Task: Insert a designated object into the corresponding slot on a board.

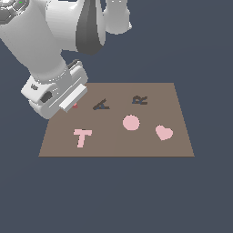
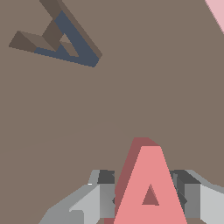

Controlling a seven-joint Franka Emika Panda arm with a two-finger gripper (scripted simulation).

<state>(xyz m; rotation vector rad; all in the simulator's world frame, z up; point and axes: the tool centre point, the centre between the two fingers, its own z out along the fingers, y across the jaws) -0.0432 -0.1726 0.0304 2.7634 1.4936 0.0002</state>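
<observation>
Item: red A block (image 2: 151,188), clamped between closed jaws of gripper (image 2: 148,199). A-shaped slot (image 2: 61,39) in board (image 2: 131,96): well apart ahead. Risk: rotational mismatch at insertion jams block on recess rim; slippage possible.

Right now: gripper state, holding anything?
Gripper: fingers flank the red A block, apparently shut on it, over the board.

Salmon-red A (image 2: 151,188), brown board (image 1: 177,145) w/ pale pink T (image 1: 82,137), circle (image 1: 131,123), heart (image 1: 164,132); grey hand (image 2: 146,199).
</observation>
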